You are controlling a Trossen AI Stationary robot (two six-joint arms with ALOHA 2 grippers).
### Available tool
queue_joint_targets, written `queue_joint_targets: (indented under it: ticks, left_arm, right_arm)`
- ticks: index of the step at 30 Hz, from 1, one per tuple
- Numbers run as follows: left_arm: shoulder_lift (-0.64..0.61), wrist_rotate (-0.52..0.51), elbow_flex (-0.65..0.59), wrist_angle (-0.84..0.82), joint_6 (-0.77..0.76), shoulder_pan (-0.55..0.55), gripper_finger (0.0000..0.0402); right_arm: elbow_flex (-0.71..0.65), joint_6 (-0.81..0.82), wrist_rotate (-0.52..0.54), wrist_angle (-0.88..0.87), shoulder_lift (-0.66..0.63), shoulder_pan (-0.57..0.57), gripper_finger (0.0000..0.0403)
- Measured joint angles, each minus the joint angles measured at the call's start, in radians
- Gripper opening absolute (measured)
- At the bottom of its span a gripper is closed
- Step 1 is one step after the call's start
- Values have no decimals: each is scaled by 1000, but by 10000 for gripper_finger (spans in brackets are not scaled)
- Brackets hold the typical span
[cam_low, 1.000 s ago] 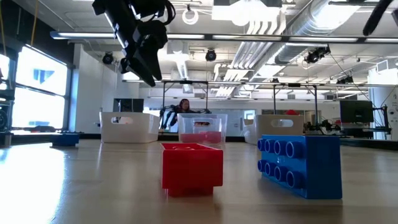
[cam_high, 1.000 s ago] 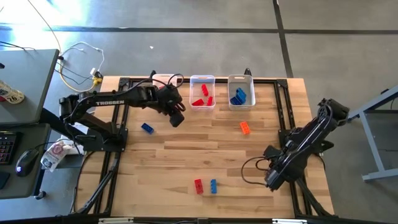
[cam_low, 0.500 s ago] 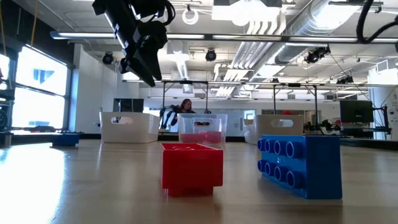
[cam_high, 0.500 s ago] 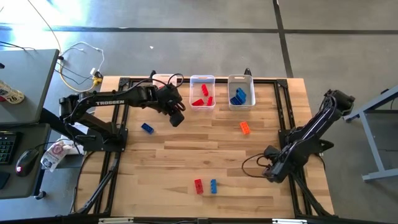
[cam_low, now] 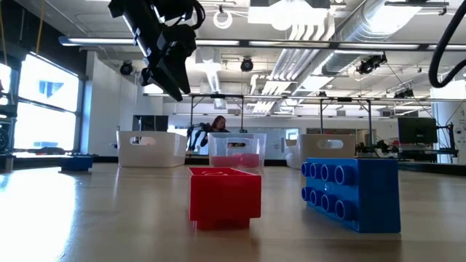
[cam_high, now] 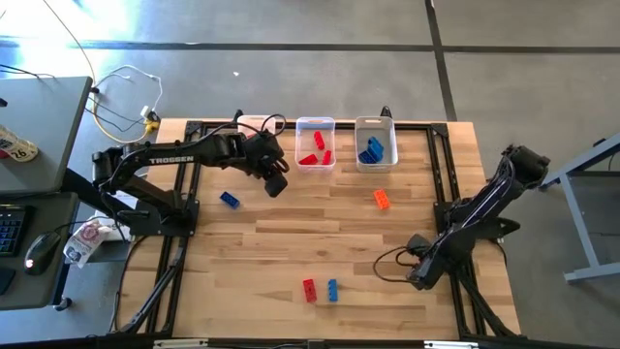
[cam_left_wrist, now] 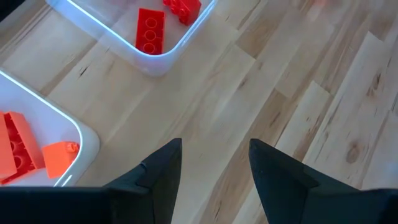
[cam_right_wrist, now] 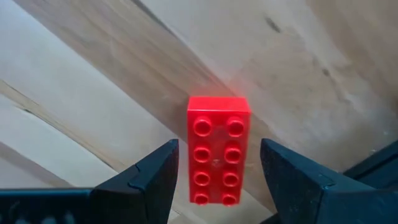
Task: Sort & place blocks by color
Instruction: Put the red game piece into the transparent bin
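Observation:
My right gripper (cam_high: 419,277) hangs open near the table's right edge, pointing down. A red block (cam_right_wrist: 217,158) lies studs up on the wood between its fingers, which stand on either side without touching it. My left gripper (cam_high: 276,186) is open and empty above the table, just in front of the bins. Loose blocks lie flat on the table: a blue one (cam_high: 230,199), an orange one (cam_high: 382,199), and a red (cam_high: 309,289) and blue (cam_high: 332,289) pair near the front edge.
Three translucent bins stand at the far edge. One holds red blocks (cam_high: 315,155), one blue (cam_high: 376,160), and one with orange blocks (cam_left_wrist: 78,134) sits partly under my left arm. A cable (cam_high: 392,260) loops beside the right gripper. A person shows far behind the table (cam_low: 217,125).
My right gripper has come down toward the table and tipped until it points straight down, its fingers as far apart as before. The loose blocks near the front edge have kept their places.

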Motion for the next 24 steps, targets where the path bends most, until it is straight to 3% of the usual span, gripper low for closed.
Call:
queue_joint_targets:
  ticks: [8,14,24]
  left_arm:
    - [0,0,0,7,-1,0,172]
    - [1,-3,0,46,-1,0,172]
    - [5,-51,0,128,15,0,172]
  right_arm:
    - [1,-11,-55,46,107,0,202]
    - [4,0,-58,74,118,-1,114]
    - [35,11,35,105,119,-31,111]
